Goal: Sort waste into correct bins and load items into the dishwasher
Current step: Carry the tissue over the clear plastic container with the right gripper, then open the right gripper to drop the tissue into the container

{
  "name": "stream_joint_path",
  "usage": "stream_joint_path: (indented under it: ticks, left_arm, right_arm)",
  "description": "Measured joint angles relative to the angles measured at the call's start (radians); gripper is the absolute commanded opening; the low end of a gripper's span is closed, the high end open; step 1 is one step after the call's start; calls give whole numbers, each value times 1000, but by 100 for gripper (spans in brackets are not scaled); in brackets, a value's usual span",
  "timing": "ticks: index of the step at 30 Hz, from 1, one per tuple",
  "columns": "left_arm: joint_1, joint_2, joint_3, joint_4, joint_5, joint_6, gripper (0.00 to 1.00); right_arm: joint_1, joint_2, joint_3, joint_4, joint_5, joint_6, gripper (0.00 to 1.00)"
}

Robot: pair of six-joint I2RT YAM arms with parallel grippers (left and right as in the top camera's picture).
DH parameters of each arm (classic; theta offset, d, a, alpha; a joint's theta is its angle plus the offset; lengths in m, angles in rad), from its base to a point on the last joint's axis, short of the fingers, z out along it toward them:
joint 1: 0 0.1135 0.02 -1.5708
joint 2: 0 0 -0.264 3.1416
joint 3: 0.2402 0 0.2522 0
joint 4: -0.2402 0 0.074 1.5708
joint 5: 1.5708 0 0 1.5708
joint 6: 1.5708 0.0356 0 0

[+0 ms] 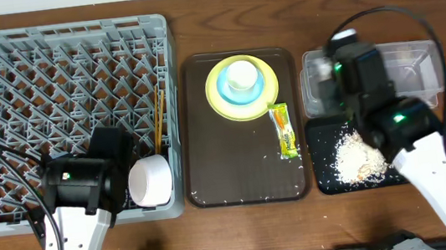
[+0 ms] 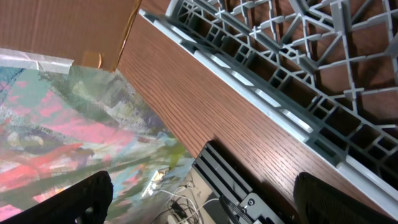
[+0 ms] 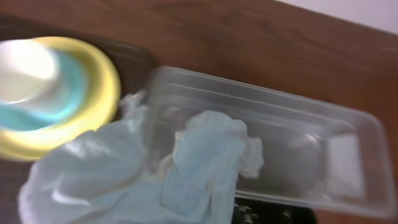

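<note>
My right gripper (image 1: 332, 87) hangs over the left end of the clear tub (image 1: 410, 70), shut on the crumpled white tissue (image 3: 186, 168), which hides its fingers. The black tray (image 1: 325, 172) holds the food crumbs (image 1: 357, 158). The snack wrapper (image 1: 284, 131) lies on the brown serving tray (image 1: 212, 177). On that tray the white cup (image 1: 241, 76) sits in the light blue bowl (image 1: 261, 87) on the yellow plate (image 1: 225, 108). The chopsticks (image 1: 159, 115) and white bowl (image 1: 149, 181) are in the grey dish rack (image 1: 58, 85). My left gripper (image 2: 205, 199) is open and empty beside the white bowl.
The left wrist view shows the dish rack's outer rim (image 2: 267, 99), the wooden table edge (image 2: 205, 106) and the floor with cables below. A few crumbs lie along the brown tray's front edge (image 1: 240, 197).
</note>
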Motion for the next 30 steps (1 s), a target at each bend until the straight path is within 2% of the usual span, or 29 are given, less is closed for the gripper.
stream_joint_path:
  ticks: [2,3,5,6,10,14,15,22,26,30]
  left_arm:
    - [0,0,0,0,0,0,93]
    - [0,0,0,0,0,0,94]
    - [0,0,0,0,0,0,94]
    - [0,0,0,0,0,0,94]
    - [0,0,0,0,0,0,93]
    - [0,0,0,0,0,0,93]
    - [0,0,0,0,0,0,93]
    - [0,0,0,0,0,0,93]
    - [0,0,0,0,0,0,93]
    - [0,0,0,0,0,0,94]
  right_arm:
    - [-46,13,0,-2,9,5,1]
    - [-68,26,0,-5,10,9,7]
    - [-97,50,0,-6,2,14,52]
    - [-112,68,0,-5,-8,21,65]
    - [-140,129,0,-5,-45,23,86]
    - [-153,158,0,-10,-70,23,91]
    - [-153,153,0,-11,-82,24,99]
    - [-153,15,-1,2,-318,27,99]
    - [-153,-50,-1,12,-297,27,99]
    - [-153,-27,-1,-9,-185,27,99]
